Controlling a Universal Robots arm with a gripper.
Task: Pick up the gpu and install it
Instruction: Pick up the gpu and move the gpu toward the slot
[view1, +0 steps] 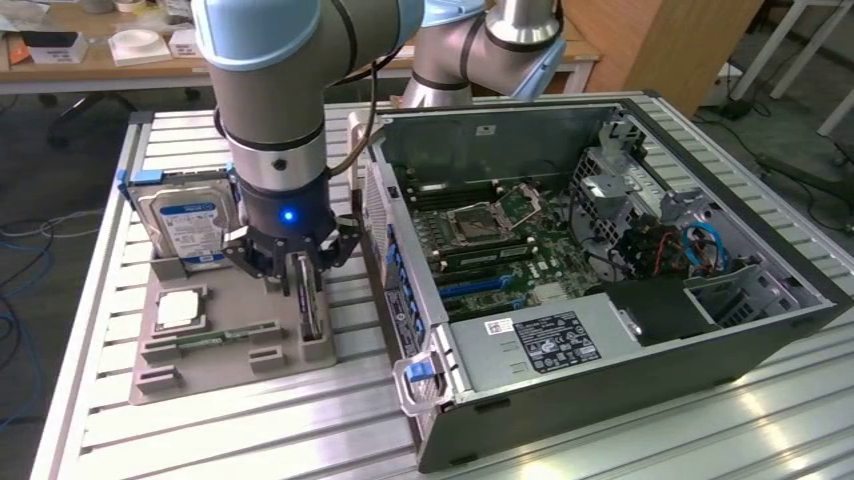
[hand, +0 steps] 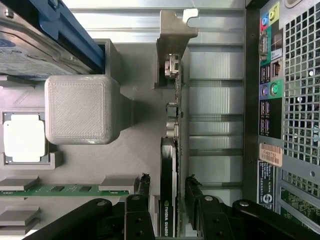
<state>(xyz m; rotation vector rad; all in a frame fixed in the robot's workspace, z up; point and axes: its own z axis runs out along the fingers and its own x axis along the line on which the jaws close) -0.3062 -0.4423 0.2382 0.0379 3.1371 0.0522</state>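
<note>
Here the gpu (hand: 170, 150) stands between the hand's (hand: 167, 180) parted fingers (hand: 144, 189).

Even overhead light is washing the scene — glare is streaking the slatted table (view1: 761, 425), shadows are falling soft

gpu (view1: 311, 310) and hard drive (view1: 187, 225) stand in the tray (view1: 200, 375); case (view1: 627, 390) at the exterior view's right

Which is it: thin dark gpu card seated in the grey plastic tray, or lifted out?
Seated. The gpu stands on edge in a slot of the grey tray, the open gripper straddling it.
</note>
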